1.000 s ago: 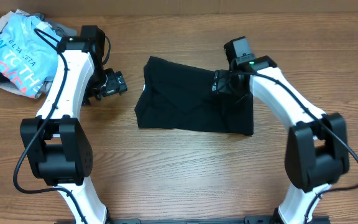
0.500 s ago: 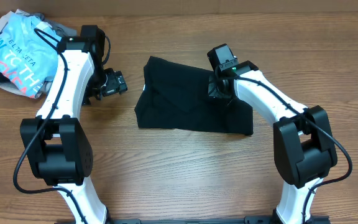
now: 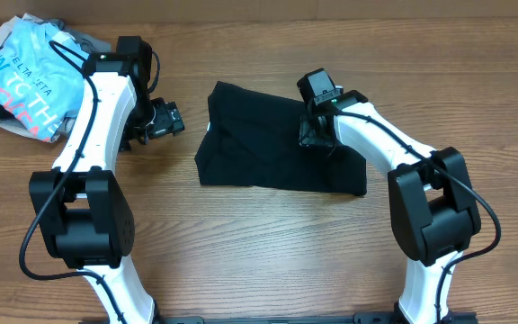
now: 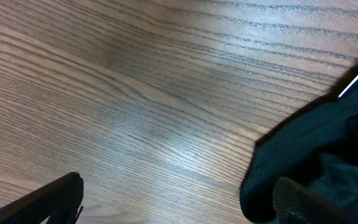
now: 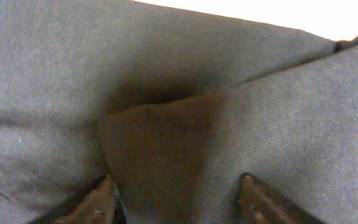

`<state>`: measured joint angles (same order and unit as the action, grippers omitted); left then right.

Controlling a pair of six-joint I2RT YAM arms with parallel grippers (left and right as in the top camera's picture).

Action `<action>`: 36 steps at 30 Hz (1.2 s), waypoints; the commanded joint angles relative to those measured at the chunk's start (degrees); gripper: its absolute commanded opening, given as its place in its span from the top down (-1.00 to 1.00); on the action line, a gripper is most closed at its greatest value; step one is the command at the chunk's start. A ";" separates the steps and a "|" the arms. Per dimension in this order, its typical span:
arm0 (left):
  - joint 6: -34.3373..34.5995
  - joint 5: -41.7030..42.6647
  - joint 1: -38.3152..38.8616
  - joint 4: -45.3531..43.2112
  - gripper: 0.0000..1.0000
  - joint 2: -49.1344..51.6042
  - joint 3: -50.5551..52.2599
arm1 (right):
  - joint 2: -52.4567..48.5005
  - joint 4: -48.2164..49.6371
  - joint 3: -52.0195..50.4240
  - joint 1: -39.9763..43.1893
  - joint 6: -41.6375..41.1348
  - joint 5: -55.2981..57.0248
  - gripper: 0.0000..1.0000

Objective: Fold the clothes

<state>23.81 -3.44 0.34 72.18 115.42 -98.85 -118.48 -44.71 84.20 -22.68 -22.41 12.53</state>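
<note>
A black garment (image 3: pixel 277 148) lies partly folded on the wooden table, mid-right. My right gripper (image 3: pixel 316 133) is low over its upper right part. In the right wrist view the fingers (image 5: pixel 179 193) are open and spread over the cloth, with a raised fold of the black garment (image 5: pixel 160 130) between them. My left gripper (image 3: pixel 165 120) is open and empty over bare wood, just left of the garment. In the left wrist view the fingers (image 4: pixel 179 202) are wide apart and the black garment's edge (image 4: pixel 328 137) shows at the right.
A pile of other clothes, with a light blue printed shirt (image 3: pixel 25 76) on top, lies at the table's far left corner. Bare wood table (image 3: pixel 259 243) fills the front.
My right gripper has moved down over the black garment's upper right part. The left arm has not moved.
</note>
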 commanded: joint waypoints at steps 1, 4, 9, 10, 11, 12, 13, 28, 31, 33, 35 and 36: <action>0.00 0.44 -0.33 -0.22 -1.00 0.55 -0.52 | -0.81 0.11 0.83 -1.11 0.11 2.40 -0.28; -0.02 0.44 -0.33 -0.22 -1.00 0.55 -0.52 | -1.03 0.04 0.83 -1.18 0.00 3.56 0.01; -0.02 0.44 -0.33 -0.22 -1.00 0.55 -0.52 | -1.03 0.35 0.83 -1.16 -0.26 3.54 0.70; -0.02 0.44 -0.31 -0.22 -1.00 0.55 -0.52 | -1.03 0.48 0.83 -1.16 -0.37 3.78 0.85; -0.02 0.44 -0.33 -0.22 -1.00 0.55 -0.52 | -1.03 0.55 0.85 -1.16 -1.25 4.44 0.92; -0.02 0.44 -0.33 -0.22 -1.00 0.55 -0.52 | -1.03 0.55 0.85 -1.16 -2.03 5.14 0.92; -0.02 0.44 -0.33 -0.22 -1.00 0.55 -0.52 | -1.03 0.48 1.05 -1.16 -2.93 5.90 0.92; -0.02 0.33 -0.33 -0.22 -1.00 0.55 -0.52 | -1.03 -9.68 17.53 -1.05 -13.05 4.26 0.92; -0.04 0.33 -0.33 -0.17 -1.00 0.55 -0.52 | -1.55 -9.31 16.65 -1.05 -13.73 3.93 0.93; -0.04 0.33 -0.33 -0.17 -1.00 0.55 -0.52 | -2.03 -9.14 16.31 -1.05 -13.90 3.91 0.92; -0.07 0.33 -0.33 -0.17 -1.00 0.55 -0.52 | -2.86 -9.16 16.28 -1.05 -13.88 3.89 0.92; -0.07 0.33 -0.33 -0.15 -1.00 0.55 -0.52 | -3.06 -9.16 16.28 -1.05 -13.90 3.89 0.92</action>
<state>23.79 -3.42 0.34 72.01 115.42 -98.85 -120.22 -54.11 100.55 -23.70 -34.94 16.62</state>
